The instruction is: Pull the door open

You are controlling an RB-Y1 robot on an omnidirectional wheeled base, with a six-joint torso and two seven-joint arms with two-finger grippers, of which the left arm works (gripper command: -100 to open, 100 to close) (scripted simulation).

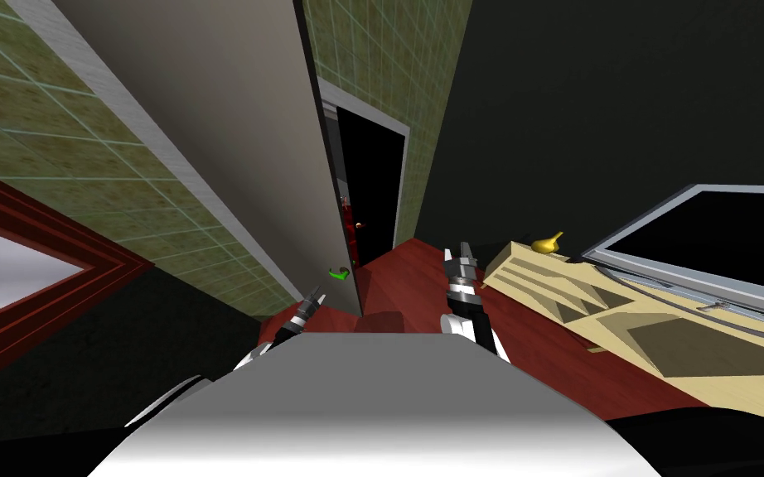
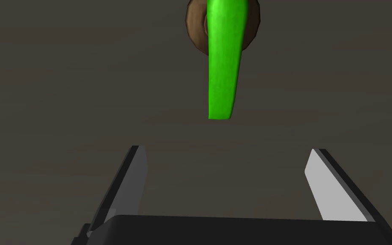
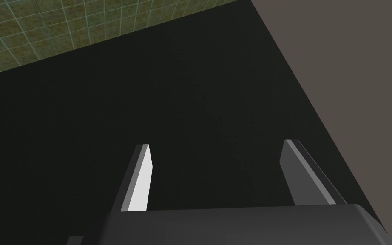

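Before the left gripper [image 2: 227, 149], whose fingers are spread apart, the green handle [image 2: 222, 64] is seen on the grey door [image 2: 63, 85], not touched. The right gripper [image 3: 217, 144] is likewise held with fingers apart, over the red floor [image 1: 405, 281], beside green tiled walls [image 1: 372, 58].

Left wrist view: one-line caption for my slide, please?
Open left gripper just short of the green door handle, not touching it, with the flat grey door behind.

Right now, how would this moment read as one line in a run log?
left gripper: open, just short of bright green lever handle on grey door, not touching | right gripper: open, empty
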